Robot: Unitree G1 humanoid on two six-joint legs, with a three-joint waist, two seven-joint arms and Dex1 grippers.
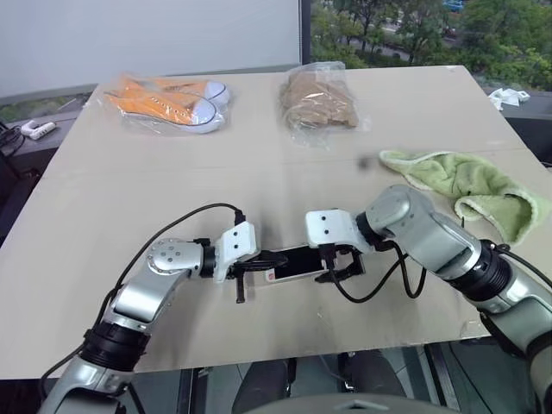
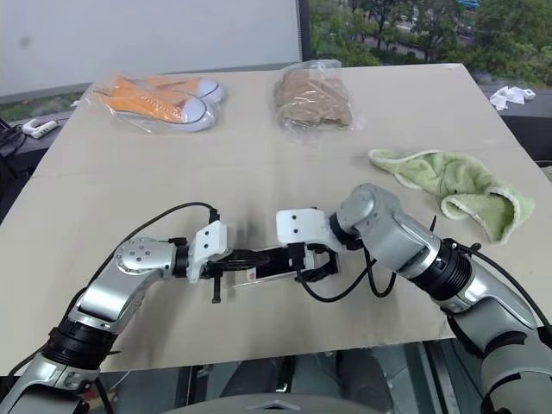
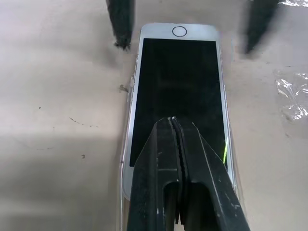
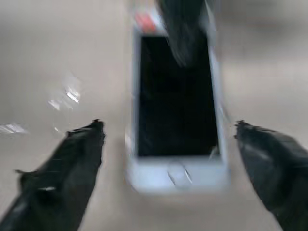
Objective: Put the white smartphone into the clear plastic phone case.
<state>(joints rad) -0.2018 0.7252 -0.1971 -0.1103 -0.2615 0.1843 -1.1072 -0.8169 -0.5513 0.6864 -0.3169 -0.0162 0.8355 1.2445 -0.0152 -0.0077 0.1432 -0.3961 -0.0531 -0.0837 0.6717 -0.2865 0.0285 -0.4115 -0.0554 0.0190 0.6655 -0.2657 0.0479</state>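
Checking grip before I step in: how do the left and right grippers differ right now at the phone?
The left gripper is shut, its fingers pressed together over the white smartphone screen; the right gripper is open, its fingers spread to either side of the phone's home-button end. The left comes in from the phone's far end, the right from the button end, facing it. Both hang over the phone on the table.
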